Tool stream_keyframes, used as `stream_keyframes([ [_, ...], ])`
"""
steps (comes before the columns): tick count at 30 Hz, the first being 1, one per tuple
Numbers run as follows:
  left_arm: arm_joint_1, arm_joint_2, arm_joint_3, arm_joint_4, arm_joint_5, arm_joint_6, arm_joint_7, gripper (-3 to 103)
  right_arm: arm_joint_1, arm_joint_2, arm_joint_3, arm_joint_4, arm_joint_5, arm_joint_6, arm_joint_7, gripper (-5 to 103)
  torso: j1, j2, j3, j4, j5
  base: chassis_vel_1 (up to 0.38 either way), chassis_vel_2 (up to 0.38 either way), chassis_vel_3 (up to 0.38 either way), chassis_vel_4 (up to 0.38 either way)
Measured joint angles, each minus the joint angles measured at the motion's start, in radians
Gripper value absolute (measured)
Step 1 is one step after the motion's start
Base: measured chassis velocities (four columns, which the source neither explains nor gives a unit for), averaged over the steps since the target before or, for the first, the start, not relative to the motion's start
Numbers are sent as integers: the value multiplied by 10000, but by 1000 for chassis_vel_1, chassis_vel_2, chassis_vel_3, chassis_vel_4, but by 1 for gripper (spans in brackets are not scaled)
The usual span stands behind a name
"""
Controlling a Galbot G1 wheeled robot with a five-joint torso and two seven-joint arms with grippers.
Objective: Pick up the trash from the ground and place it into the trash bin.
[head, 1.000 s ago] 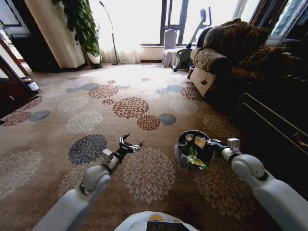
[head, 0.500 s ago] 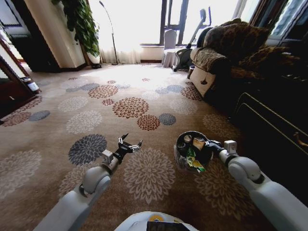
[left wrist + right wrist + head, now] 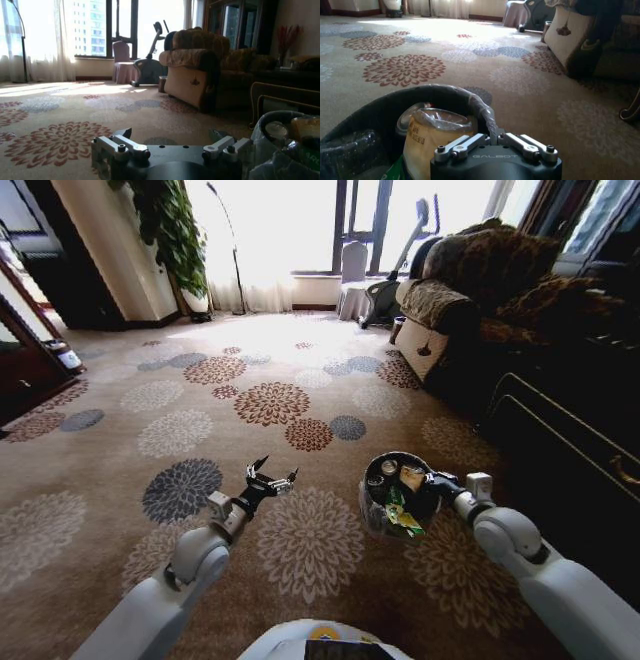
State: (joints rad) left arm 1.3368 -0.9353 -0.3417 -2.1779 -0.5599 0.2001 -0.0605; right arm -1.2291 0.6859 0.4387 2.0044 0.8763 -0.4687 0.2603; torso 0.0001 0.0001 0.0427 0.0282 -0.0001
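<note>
Grey-white bag lining is what gives away the trash bin [image 3: 402, 492], a small round one with a dark rim sitting on the flower-patterned carpet [image 3: 250, 410], well short of the brown armchair [image 3: 470, 290]. Right gripper [image 3: 432, 482] is up against the bin's rim on the armchair side, and in the right wrist view its fingers [image 3: 470, 141] are pinched together on the bagged rim [image 3: 482, 108], so it's basically got hold of the bin edge. Inside the bin there's already trash: a clear-topped cup with a yellowish label [image 3: 437, 129], a green wrapper [image 3: 398, 510] and what looks like a small bottle top [image 3: 388, 467]. Left gripper [image 3: 272, 477] hangs over the carpet beside the bin, on the side away from the armchair and clearly apart from it, fingers [image 3: 122, 133] spread wide with nothing between them. From the left wrist view the bin [image 3: 280, 150] sits just off to the side of that gripper, bag crinkled around the rim.
</note>
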Motion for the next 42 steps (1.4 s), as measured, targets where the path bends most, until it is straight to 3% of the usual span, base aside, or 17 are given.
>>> stream_keyframes([
  [17,180,75,-64,-144,121,-298,-99,100,-209,181,87,62,-55,34,-49,2,0,0,0,-1,3,0,0,0,0],
  [42,343,-71,-40,-316,215,-259,-89,100,-760,97,632,121,-245,85,-433,2,0,0,1,-1,3,-56,-57,57,64],
])
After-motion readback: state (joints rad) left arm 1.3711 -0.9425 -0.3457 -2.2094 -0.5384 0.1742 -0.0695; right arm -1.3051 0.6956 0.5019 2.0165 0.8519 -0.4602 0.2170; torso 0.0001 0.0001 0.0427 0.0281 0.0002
